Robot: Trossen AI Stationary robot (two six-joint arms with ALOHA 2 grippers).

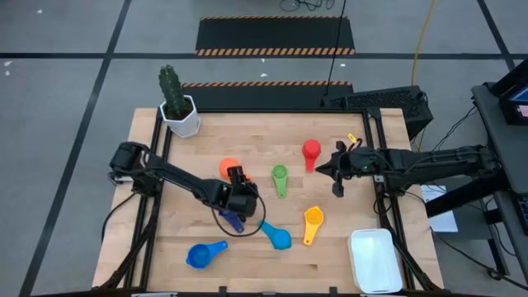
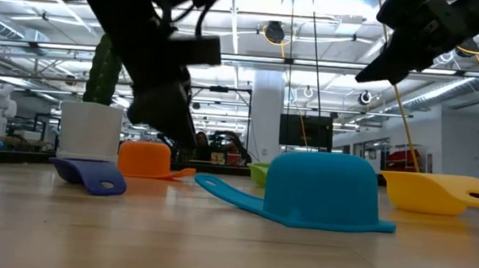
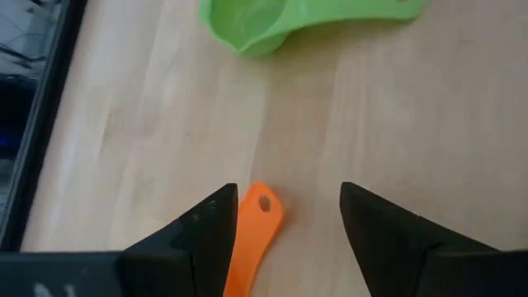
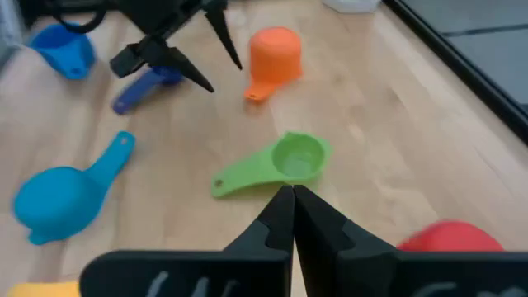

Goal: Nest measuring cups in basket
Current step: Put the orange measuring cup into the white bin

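Observation:
Seven measuring cups lie scattered on the wooden table: orange (image 1: 227,167), green (image 1: 280,177), red (image 1: 311,151), yellow (image 1: 313,221), light blue (image 1: 276,238), blue (image 1: 202,254) and dark blue (image 1: 233,221). The white basket (image 1: 375,260) sits empty at the near right corner. My left gripper (image 1: 238,176) is open above the orange cup's handle (image 3: 257,221), which shows between its fingers, close to one of them. My right gripper (image 1: 338,177) is shut and empty, hovering beside the red cup.
A white hexagonal pot with a cactus (image 1: 177,107) stands at the far left corner. Black frame rails run along the table's left and right sides. The orange (image 2: 145,157) and light blue (image 2: 324,191) cups rest mouth down; the green cup lies mouth up.

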